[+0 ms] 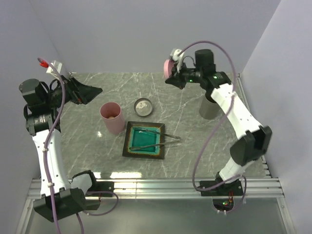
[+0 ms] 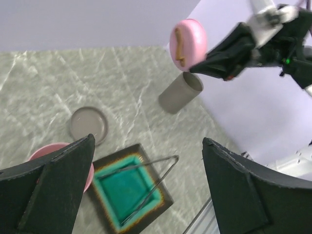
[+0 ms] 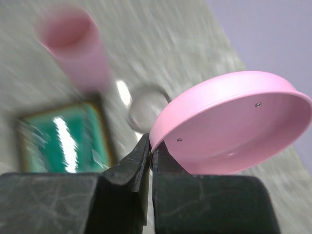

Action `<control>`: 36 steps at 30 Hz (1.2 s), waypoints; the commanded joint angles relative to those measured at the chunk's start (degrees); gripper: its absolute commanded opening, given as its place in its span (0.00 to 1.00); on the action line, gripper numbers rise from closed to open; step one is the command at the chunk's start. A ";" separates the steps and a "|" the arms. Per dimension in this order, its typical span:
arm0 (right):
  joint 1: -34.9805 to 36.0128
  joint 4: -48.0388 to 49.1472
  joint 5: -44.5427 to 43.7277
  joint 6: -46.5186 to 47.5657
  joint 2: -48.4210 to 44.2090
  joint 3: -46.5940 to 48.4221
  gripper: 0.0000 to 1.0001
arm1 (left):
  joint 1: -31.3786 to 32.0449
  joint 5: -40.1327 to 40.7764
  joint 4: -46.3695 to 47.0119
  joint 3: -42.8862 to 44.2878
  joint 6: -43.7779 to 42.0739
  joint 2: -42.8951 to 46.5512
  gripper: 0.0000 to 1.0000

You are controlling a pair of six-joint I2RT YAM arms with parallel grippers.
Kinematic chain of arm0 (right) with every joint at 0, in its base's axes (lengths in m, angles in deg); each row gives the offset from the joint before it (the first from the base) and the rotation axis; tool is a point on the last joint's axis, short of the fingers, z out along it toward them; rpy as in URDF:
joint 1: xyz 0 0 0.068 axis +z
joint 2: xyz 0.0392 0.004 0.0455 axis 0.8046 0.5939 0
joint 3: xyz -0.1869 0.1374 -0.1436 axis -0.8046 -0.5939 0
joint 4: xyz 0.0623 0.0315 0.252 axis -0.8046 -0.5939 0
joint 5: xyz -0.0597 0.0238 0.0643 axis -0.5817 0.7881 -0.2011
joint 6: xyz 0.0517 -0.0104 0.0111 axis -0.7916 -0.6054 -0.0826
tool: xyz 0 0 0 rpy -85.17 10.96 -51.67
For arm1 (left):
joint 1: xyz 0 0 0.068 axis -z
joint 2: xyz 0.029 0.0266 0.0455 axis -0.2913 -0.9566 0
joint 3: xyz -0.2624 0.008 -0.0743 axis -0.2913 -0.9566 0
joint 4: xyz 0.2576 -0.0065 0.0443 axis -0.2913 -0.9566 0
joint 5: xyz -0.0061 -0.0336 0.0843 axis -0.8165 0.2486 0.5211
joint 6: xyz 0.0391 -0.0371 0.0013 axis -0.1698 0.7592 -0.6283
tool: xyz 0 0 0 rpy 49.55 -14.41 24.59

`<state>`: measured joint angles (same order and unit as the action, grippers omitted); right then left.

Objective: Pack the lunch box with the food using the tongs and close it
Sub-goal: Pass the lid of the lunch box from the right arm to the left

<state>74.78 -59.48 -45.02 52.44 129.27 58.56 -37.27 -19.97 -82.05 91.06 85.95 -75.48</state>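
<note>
My R fingers (image 3: 151, 146) pinch the lid (image 3: 234, 129) aloft; L fingers (image 2: 147, 141) wide, empty. The food (image 1: 112, 116) looks packed; lunch box (image 1: 115, 126), beyond R fingers, unclosed.

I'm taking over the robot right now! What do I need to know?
Left gripper: open, hovering above the far left of the table, holding nothing.
Right gripper: shut on the rim of the pink lid, held up in the air at the back.
Lunch box: upright, uncovered, left of the green plate; a beige piece of food shows inside.
Tongs: lying across the plate, one end past its right edge.
Done: no food shows on the plate; tongs put down; lid picked up.
Left: set the lid on the lunch box.
</note>
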 commanded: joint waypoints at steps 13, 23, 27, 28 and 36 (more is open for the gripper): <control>6.46 46.24 14.10 -54.69 -8.95 -13.07 0.00 | 13.64 18.87 46.44 -21.15 43.67 6.93 0.83; 17.98 36.47 7.76 -41.58 -5.53 -6.83 0.00 | 20.25 25.12 42.05 -18.25 43.59 1.66 0.65; 19.22 36.82 7.50 -42.02 -3.77 -4.55 0.00 | 22.97 24.60 40.56 -18.16 41.74 1.91 0.63; 19.65 36.30 7.24 -41.76 -3.50 -4.28 0.00 | 23.32 24.34 40.56 -18.68 41.83 2.00 0.63; 20.19 36.29 6.79 -42.18 -2.71 -3.84 0.00 | 24.29 23.63 41.44 -19.56 42.71 2.80 0.65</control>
<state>94.47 -25.34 -37.81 10.30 126.99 52.14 -13.54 3.61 -42.03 70.47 128.90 -74.04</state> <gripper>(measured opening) 0.030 0.654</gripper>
